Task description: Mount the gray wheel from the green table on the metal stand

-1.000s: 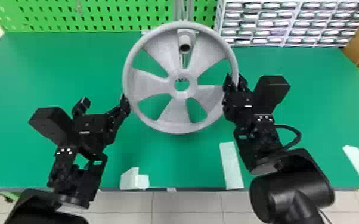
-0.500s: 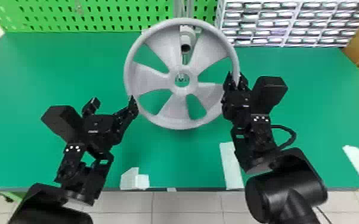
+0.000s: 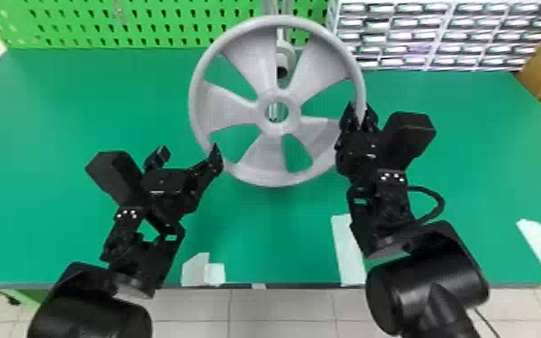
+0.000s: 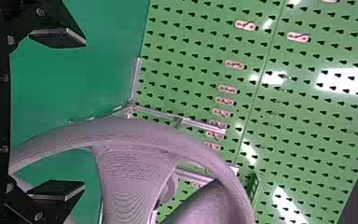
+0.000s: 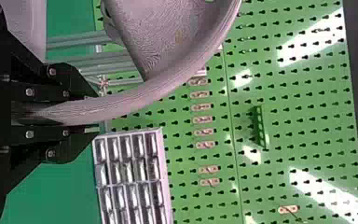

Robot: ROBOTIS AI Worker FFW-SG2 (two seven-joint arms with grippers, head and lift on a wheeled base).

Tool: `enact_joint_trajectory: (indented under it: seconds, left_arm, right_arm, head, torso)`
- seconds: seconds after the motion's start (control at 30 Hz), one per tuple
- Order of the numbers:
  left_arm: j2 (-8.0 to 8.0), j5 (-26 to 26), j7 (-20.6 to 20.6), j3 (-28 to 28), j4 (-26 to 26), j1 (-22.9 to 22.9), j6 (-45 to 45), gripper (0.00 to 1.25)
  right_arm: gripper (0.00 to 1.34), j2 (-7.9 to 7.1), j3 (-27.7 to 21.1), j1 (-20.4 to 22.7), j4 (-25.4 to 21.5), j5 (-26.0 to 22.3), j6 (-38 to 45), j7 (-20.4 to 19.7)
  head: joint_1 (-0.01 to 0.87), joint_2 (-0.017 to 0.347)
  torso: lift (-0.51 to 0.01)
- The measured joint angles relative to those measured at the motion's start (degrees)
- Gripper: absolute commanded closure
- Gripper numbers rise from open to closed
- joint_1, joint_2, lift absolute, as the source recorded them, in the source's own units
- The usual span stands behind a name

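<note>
Your green table (image 3: 49, 108) runs beneath the gray wheel (image 3: 220, 105) and out to both sides of it. The green pegboard (image 3: 161, 22) rises beyond the wheel. The wheel is clear of the tabletop and off the stand's peg, spoked face toward you, hub open. Drawer cabinet (image 3: 445, 33): beyond the wheel, to your right. Your right gripper (image 3: 359, 111), at the wheel's right edge, is closed on the rim, one finger either side. Your left gripper (image 3: 188, 153), at the wheel's near left, has its fingers spread wide; the rim passes close to one finger, contact can't be told. Metal stand (image 3: 286, 55): behind the wheel, peg end seen between spokes past the hub. Pale tape (image 3: 348, 251) on the table, nearer you than the wheel.
</note>
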Motion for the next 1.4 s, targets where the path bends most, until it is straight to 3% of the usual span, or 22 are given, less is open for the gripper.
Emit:
enact_joint_trajectory:
  seconds: [0.43, 0.73, 1.4]
  left_arm:
    - [-0.04, 4.3, -1.9, -0.7, 5.5, -5.1, -0.3, 0.20]
    - [-0.16, 3.7, -1.9, -1.1, 7.6, -7.0, -1.1, 0.20]
    - [-0.24, 9.5, -1.9, -4.4, 14.8, -10.6, -5.4, 0.22]
  right_arm:
    - [1.12, -0.03, 0.6, -0.5, 0.3, 0.0, -1.3, 0.0]
    - [1.13, -0.27, 1.5, -0.8, 0.6, 0.0, -2.3, 0.0]
    - [1.12, -0.54, 2.5, -1.1, 1.2, 0.0, -5.3, 0.0]
  head:
    - [0.868, 0.052]
    - [0.868, 0.052]
    - [0.868, 0.052]
  torso:
    - [-0.093]
    - [-0.093]
    - [-0.093]
